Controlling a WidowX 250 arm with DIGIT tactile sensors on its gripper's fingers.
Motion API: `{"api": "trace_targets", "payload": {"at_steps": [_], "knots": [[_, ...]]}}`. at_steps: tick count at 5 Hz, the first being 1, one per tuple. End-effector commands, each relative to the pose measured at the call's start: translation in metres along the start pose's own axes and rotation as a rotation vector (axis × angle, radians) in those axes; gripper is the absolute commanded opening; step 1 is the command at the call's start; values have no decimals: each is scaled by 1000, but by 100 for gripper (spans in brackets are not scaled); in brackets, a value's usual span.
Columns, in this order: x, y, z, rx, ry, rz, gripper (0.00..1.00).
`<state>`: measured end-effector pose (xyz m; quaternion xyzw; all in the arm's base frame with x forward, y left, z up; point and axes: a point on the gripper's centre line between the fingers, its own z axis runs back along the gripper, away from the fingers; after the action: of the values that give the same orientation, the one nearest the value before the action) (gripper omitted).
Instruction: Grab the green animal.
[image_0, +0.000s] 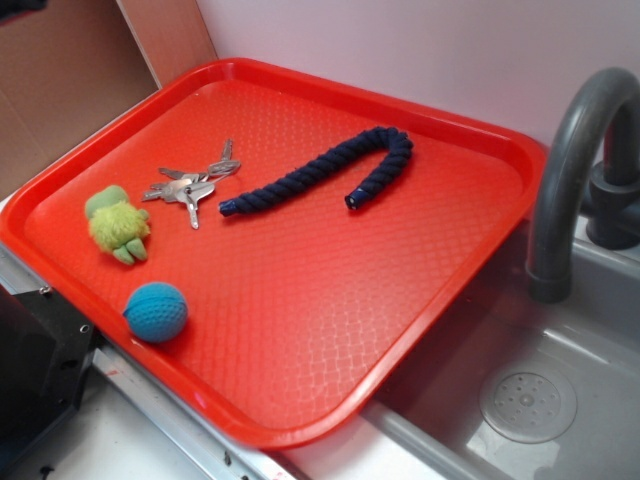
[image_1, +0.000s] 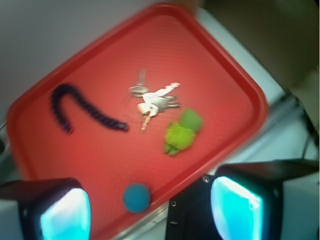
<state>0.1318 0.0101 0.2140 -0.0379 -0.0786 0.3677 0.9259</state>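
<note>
The green animal (image_0: 119, 226) (image_1: 182, 132), a small fuzzy yellow-green plush, lies on the red tray (image_0: 400, 270) (image_1: 210, 50) near its left edge, beside a bunch of keys (image_0: 190, 184) (image_1: 152, 101). In the wrist view my gripper (image_1: 150, 212) hangs high above the tray's edge, open, with nothing between its fingers (image_1: 65, 212). The plush sits well beyond the fingertips, slightly to the right of the gap. The gripper does not appear in the exterior view.
A blue crocheted ball (image_0: 156, 311) (image_1: 136, 197) rests near the tray's front-left rim, below the gap between the fingers. A dark blue rope (image_0: 330, 175) (image_1: 80, 107) curves across the tray. A grey faucet (image_0: 575, 170) and sink (image_0: 527, 400) stand to the right.
</note>
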Motion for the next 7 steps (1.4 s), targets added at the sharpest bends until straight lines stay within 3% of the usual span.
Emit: {"api": "trace_targets", "payload": {"at_steps": [1,5,7], "knots": [[10,14,-36,97,-68,375,100],[24,43,-132,306,-267,428,100],[33,48,-171,399,-308,390,100]]}}
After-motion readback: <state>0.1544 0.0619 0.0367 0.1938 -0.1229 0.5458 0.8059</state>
